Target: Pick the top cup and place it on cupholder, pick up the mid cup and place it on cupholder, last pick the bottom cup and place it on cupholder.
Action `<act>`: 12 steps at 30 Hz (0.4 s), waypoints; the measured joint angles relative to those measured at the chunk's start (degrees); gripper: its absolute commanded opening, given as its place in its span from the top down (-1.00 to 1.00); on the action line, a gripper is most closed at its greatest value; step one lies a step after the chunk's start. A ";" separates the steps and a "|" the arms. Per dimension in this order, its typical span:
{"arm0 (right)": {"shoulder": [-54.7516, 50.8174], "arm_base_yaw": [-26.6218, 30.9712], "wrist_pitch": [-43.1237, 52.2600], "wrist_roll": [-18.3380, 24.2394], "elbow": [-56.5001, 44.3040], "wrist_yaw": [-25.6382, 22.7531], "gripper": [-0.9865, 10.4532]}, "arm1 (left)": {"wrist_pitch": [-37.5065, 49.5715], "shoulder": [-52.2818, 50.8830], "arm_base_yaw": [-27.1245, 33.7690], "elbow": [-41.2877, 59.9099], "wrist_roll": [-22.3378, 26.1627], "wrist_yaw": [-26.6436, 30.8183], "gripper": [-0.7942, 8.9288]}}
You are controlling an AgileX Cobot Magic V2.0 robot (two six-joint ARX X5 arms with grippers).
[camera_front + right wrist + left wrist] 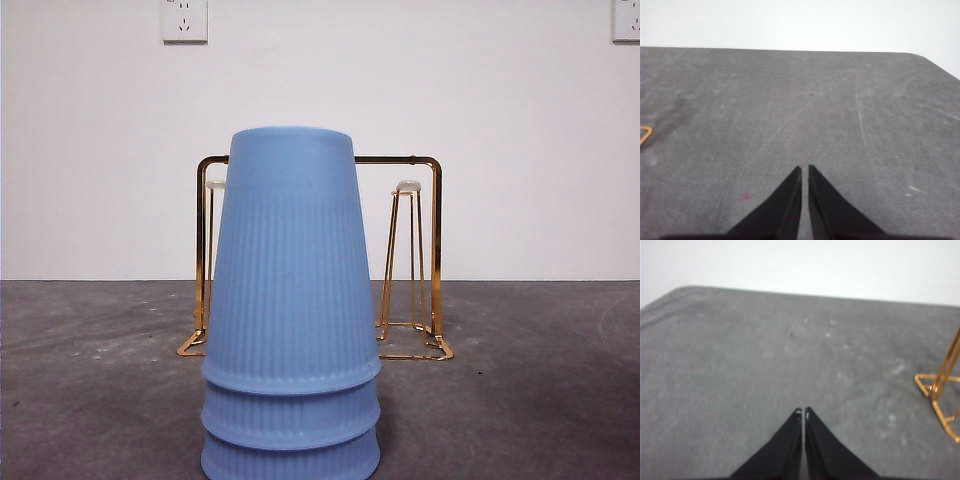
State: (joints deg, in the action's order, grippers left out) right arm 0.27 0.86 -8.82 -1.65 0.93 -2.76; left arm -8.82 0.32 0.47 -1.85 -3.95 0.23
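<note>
Three blue ribbed cups stand upside down, nested in one stack, close to the front camera. The top cup [291, 260] covers most of the stack, the mid cup [291, 412] shows as a band below it, and the bottom cup [291, 461] shows only its rim band. Behind the stack stands the gold wire cupholder [430, 250] with white-tipped pegs [408, 186]. In the left wrist view a corner of the cupholder [940, 390] shows off to one side of my left gripper [803, 412], which is shut over bare table. My right gripper [805, 169] is shut too, holding nothing.
The table is a dark grey mottled surface [540, 400] against a white wall with two sockets [184, 20]. A small piece of gold wire [644, 134] shows at the edge of the right wrist view. Neither arm appears in the front view.
</note>
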 measured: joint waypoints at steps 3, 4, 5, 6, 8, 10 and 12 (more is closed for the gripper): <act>0.00 0.00 -0.44 -3.06 0.00 1.75 0.80 | 0.59 0.00 0.00 0.00 -1.77 -0.15 0.82; 0.00 0.00 -0.46 -4.00 0.00 2.64 0.80 | 0.46 0.00 0.00 0.00 -2.54 -0.33 0.82; 0.00 0.00 -0.46 -4.98 0.00 3.85 0.80 | 0.46 0.00 0.00 0.00 -3.23 -0.81 0.82; 0.00 0.00 -0.46 -6.49 0.00 5.77 0.81 | 0.46 0.07 -0.11 -0.02 -4.09 -1.60 0.82; -0.02 0.00 -0.46 -8.90 0.02 7.89 0.81 | 0.26 0.44 -0.55 -0.09 -5.31 -1.90 0.82; 0.00 -0.02 -1.01 -11.72 0.46 9.51 0.81 | -0.46 1.73 -1.14 -0.83 -6.58 -1.95 0.82; 0.09 -0.02 -1.38 -14.47 1.92 10.36 0.81 | -0.55 3.76 -1.81 -2.93 -7.98 -2.08 0.82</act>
State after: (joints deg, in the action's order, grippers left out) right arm 0.36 0.84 -10.20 -16.12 2.85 7.60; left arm -9.37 4.08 -1.34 -4.78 -11.92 -1.85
